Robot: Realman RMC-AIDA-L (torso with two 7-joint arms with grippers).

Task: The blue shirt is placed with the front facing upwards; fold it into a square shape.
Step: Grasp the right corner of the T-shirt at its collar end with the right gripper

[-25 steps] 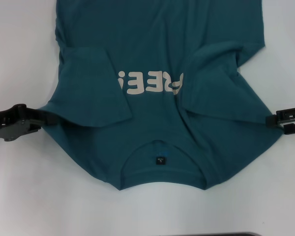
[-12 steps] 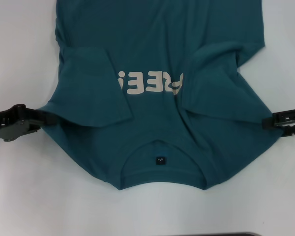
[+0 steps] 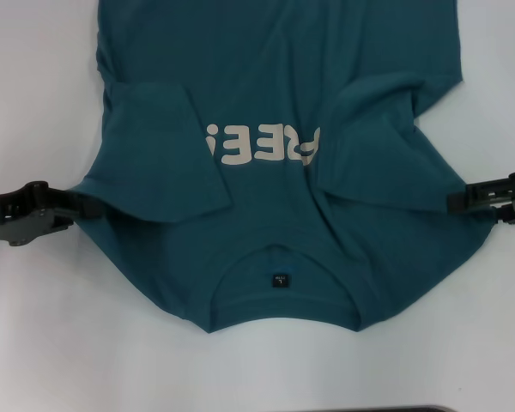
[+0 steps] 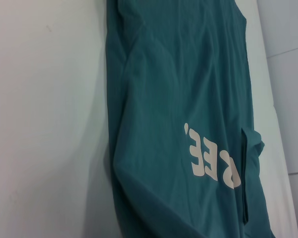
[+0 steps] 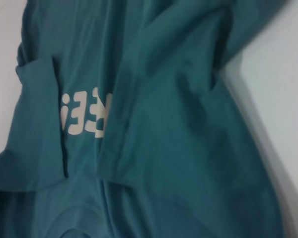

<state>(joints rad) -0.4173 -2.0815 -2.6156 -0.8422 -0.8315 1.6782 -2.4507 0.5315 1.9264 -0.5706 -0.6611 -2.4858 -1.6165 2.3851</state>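
The blue shirt point(image 3: 275, 77) lies front up on the white table, collar and dark neck label point(image 3: 279, 281) nearest me. Both short sleeves are folded in over the chest and partly cover the off-white letters point(image 3: 262, 144). My left gripper point(image 3: 79, 206) rests at the shirt's left shoulder edge, touching the cloth. At the right shoulder edge, my right gripper point(image 3: 463, 204) is open, its far finger tip lying on the fabric. Both wrist views show the shirt point(image 4: 188, 99) point(image 5: 179, 139) and its letters, but no fingers.
The white table point(image 3: 34, 343) surrounds the shirt on the left, right and near sides. A dark object edge point(image 3: 378, 409) shows at the table's near edge. The shirt's hem runs out of the head view at the far side.
My right gripper has moved left and slightly farther away, from just off the shirt onto its right shoulder edge. The left gripper and the shirt have stayed still.
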